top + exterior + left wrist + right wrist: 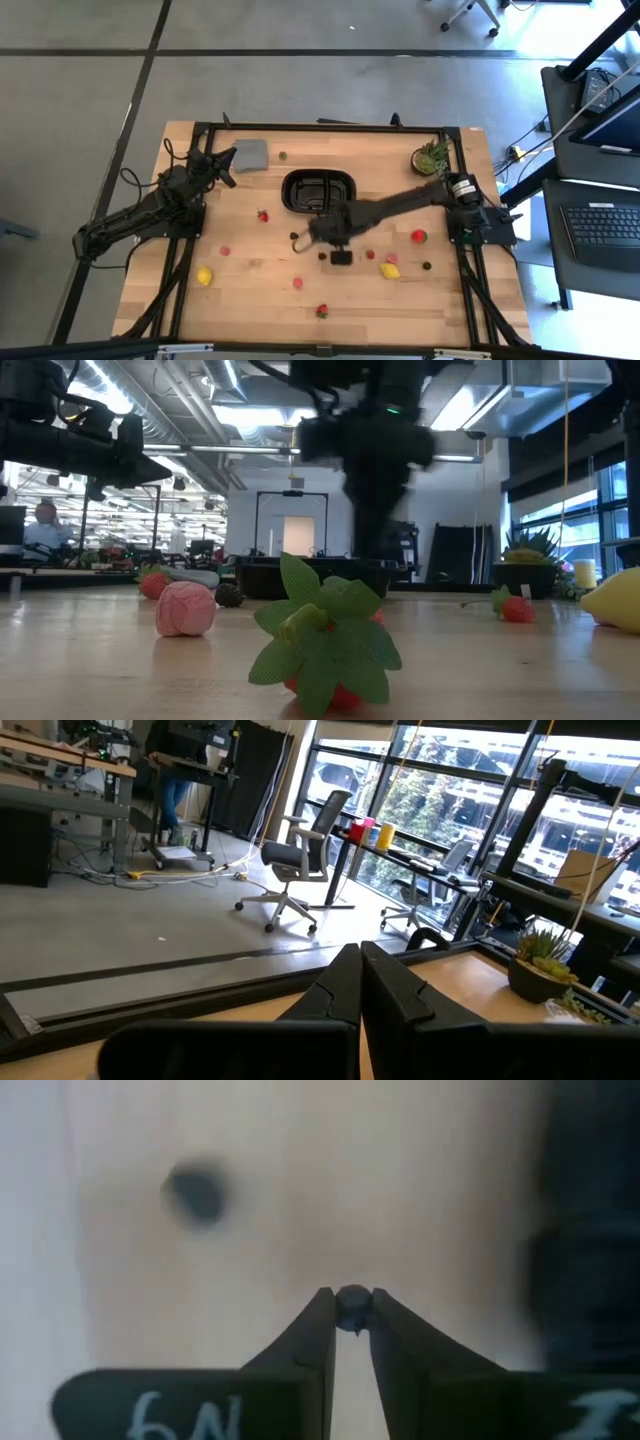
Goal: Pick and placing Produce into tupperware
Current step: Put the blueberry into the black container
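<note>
The black tray (320,190) lies at the table's middle, toward the far side. Small toy fruits are scattered on the wood: a red one (262,215), a pink one (225,250), a yellow one (204,275), a leafy strawberry (321,311), a lemon (389,270) and a red strawberry (418,237). My right gripper (334,233) reaches in from the right, just near of the tray, and is shut on a tiny dark berry (352,1305). My left gripper (225,165) waits shut at the far left, beside a flat grey piece (250,154). My right gripper pinches the dark berry (352,1307) between the free ends of its two fingers (318,1325), coming from above and pointing down. The berry sits right at the fingertips, with the blurred wood of the table below it.
A potted plant (432,158) stands at the far right corner. A dark piece (322,255) lies near the right gripper. In the low view the leafy strawberry (325,640), a pink ball (185,608) and a dark berry (229,595) sit on the wood.
</note>
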